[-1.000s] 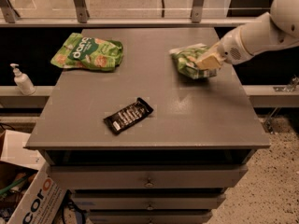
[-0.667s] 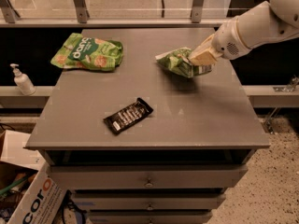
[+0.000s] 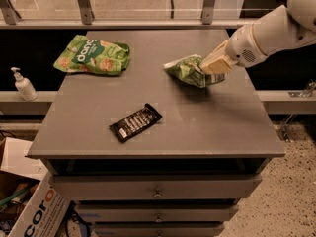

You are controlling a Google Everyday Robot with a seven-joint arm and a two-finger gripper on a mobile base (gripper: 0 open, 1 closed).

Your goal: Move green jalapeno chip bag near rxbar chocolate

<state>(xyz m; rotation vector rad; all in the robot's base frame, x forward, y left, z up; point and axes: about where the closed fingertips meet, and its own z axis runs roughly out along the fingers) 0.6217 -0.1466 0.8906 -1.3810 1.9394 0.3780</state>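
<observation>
My arm (image 3: 266,33) slants in from rt; fingers (image 3: 211,65) clamp 1 green jalapeno chip bag (image 3: 185,69) off bench (image 3: 197,127); 1 rxbar chocolate (image 3: 135,122) lower-left, apart.

You have the tabletop (image 3: 197,127) filling the middle of the frame, with drawers (image 3: 155,189) stacked below its front edge. The larger chip bag (image 3: 93,56) lies on its upper left corner. The rxbar chocolate (image 3: 135,122) lies lower, left of centre, well apart from both bags. The jalapeno chip bag (image 3: 185,69) is right of centre toward the back, with the gripper (image 3: 213,65) at its right end, jaws clamped on it. The arm (image 3: 269,33) reaches in from the upper right. A pump bottle (image 3: 23,85) stands at the left edge of the frame, and a cardboard box (image 3: 34,211) sits at the lower left.
</observation>
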